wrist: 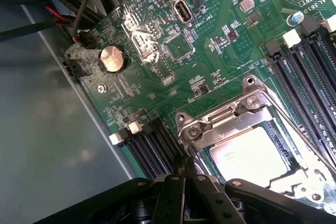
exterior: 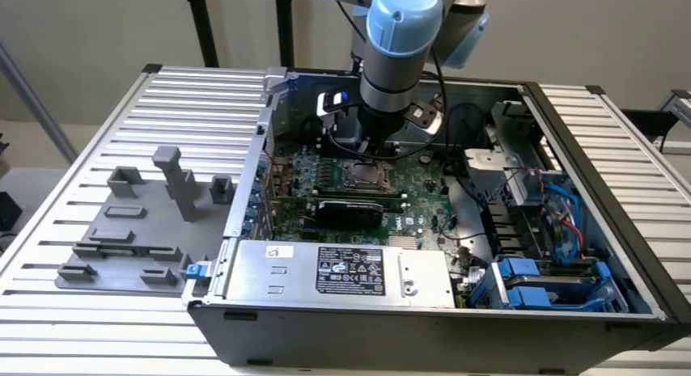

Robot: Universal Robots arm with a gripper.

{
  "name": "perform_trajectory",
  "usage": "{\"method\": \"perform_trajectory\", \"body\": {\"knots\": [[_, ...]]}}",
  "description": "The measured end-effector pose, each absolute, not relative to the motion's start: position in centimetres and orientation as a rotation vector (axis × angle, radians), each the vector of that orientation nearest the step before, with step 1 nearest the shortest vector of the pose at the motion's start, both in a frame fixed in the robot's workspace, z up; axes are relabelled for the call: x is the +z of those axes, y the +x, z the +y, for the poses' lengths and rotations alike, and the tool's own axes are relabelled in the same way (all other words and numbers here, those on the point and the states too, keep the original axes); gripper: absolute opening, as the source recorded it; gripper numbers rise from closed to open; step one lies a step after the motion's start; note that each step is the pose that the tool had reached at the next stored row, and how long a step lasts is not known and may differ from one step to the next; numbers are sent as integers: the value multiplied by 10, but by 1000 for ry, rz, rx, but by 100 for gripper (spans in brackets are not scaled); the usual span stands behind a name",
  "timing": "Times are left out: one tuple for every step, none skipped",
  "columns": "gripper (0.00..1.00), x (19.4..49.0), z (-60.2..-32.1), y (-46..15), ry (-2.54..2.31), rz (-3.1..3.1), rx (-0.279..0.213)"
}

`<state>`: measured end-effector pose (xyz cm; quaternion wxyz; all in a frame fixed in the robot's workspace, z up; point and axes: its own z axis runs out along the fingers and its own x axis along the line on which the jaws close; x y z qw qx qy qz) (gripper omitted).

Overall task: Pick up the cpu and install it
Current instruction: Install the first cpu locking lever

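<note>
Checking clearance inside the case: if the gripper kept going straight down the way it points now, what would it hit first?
Most likely the socket's metal frame, at the edge near the gripper, whose fingers are shut. The cpu already lies in that frame. Depth is hard to judge, so the motherboard beside it is possible.

- cpu: matt, pale silver metal top, smooth.
- socket frame: bright polished metal, glinting.
- motherboard: glossy green board.
- coin cell: shiny metal.
- fixture blocks: matt grey plastic.
- table: ribbed, satin metal slats.
- gripper: matt black fingers.
</note>
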<state>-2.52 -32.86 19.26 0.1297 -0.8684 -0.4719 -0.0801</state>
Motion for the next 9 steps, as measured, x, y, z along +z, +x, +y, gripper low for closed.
{"method": "perform_trajectory", "body": {"knots": [[11,193,-329,-25,-2522,-1371,-234],[11,192,-328,-25,-2521,-1370,-235],[11,193,-329,-25,-2520,-1369,-236],[11,193,-328,-25,-2519,-1369,-237],[11,193,-328,-25,-2518,-1368,-237],[11,193,-328,-25,-2518,-1368,-238],[11,194,-328,-25,-2518,-1368,-238],[11,196,-328,-25,-2517,-1368,-238],[11,197,-329,-25,-2518,-1368,-237]]}}
